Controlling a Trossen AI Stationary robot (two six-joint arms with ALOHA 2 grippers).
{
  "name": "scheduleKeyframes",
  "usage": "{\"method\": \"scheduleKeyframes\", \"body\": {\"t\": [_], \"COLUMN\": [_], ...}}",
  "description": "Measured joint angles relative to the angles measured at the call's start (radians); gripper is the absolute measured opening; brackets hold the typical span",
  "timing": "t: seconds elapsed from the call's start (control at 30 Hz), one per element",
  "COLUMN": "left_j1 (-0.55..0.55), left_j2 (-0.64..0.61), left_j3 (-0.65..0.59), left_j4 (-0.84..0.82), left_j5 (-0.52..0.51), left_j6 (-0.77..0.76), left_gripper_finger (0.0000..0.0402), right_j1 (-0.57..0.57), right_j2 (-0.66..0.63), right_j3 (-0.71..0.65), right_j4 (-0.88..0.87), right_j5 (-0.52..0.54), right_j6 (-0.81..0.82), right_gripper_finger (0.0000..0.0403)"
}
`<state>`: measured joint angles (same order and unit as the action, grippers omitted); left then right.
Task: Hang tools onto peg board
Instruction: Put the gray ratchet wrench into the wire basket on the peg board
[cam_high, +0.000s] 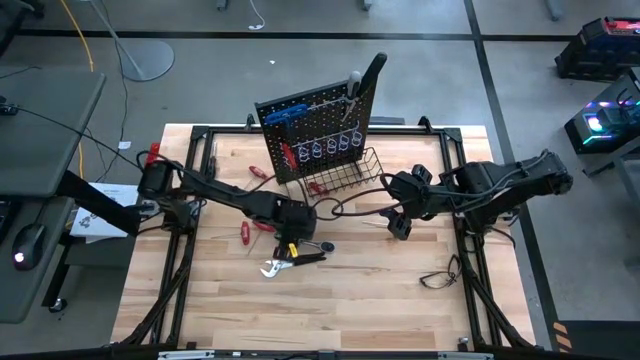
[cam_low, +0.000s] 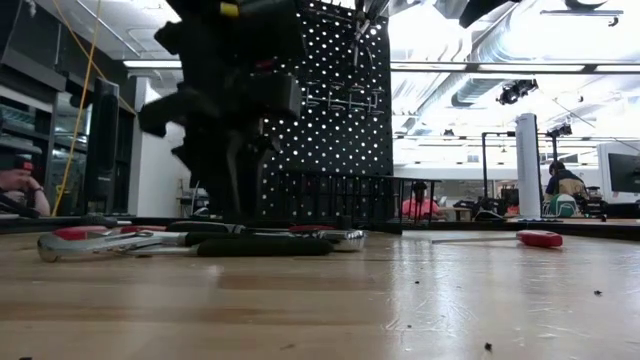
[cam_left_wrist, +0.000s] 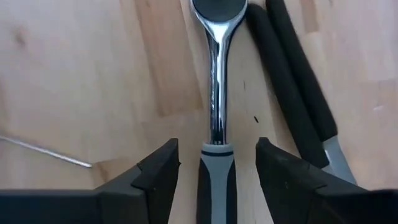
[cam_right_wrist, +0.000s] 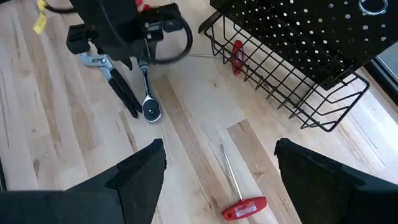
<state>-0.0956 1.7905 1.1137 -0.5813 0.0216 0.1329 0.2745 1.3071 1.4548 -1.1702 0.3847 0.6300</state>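
Note:
A ratchet wrench (cam_left_wrist: 216, 93), chrome-shafted with a grey and black handle, lies flat on the wooden table. My left gripper (cam_left_wrist: 217, 155) points down over it. It is open, one finger on each side of the handle with a gap showing on both sides. Black-handled pliers (cam_left_wrist: 298, 93) lie right beside the wrench. The black peg board (cam_high: 315, 125) stands at the far middle with blue tools (cam_high: 285, 113) hanging on it and a wire basket (cam_high: 345, 170) at its foot. My right gripper (cam_right_wrist: 221, 152) hangs open above the table, right of the basket.
A red T-handled key (cam_right_wrist: 239, 199) lies on the table below my right gripper. Red-handled screwdrivers (cam_high: 258, 172) lie left of the board, and another red tool (cam_right_wrist: 238, 56) rests on the table under the basket's edge. A black tubular frame (cam_high: 190, 180) borders the table. People sit in the room behind.

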Motion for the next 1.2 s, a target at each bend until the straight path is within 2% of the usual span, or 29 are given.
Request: {"method": "scheduleKeyframes", "body": {"t": [0.23, 0.3, 0.4, 0.53, 0.8, 1.1, 1.13, 1.2], "left_j1": [0.001, 0.001, 0.000, 0.002, 0.003, 0.006, 0.009, 0.019], "left_j2": [0.122, 0.146, 0.162, 0.156, 0.039, -0.161, -0.179, -0.202], "left_j3": [0.007, 0.012, 0.017, 0.017, 0.071, 0.082, 0.084, 0.087], "left_j4": [-0.047, -0.062, -0.078, -0.081, -0.143, -0.029, 0.001, 0.068], "left_j5": [-0.019, -0.024, -0.019, -0.008, -0.003, -0.002, -0.005, -0.016], "left_j6": [-0.048, -0.064, -0.079, -0.095, -0.154, -0.246, -0.270, -0.330], "left_gripper_finger": [0.0187, 0.0159, 0.0074, 0.0074, 0.0074, 0.0074, 0.0064, 0.0011], "right_j1": [0.000, 0.000, 0.000, 0.001, 0.008, 0.005, 0.005, -0.002], "right_j2": [0.000, 0.000, 0.000, 0.000, -0.025, -0.082, -0.087, -0.097], "right_j3": [0.001, 0.001, 0.001, 0.001, 0.005, 0.005, 0.005, 0.005], "right_j4": [0.000, 0.000, 0.000, -0.001, 0.000, -0.001, -0.002, 0.000], "right_j5": [0.000, 0.001, 0.001, 0.001, 0.005, 0.080, 0.092, 0.114], "right_j6": [0.001, 0.012, 0.024, 0.029, 0.030, 0.016, 0.016, 0.017], "right_gripper_finger": [0.0291, 0.0291, 0.0291, 0.0291, 0.0291, 0.0291, 0.0291, 0.0291]}}
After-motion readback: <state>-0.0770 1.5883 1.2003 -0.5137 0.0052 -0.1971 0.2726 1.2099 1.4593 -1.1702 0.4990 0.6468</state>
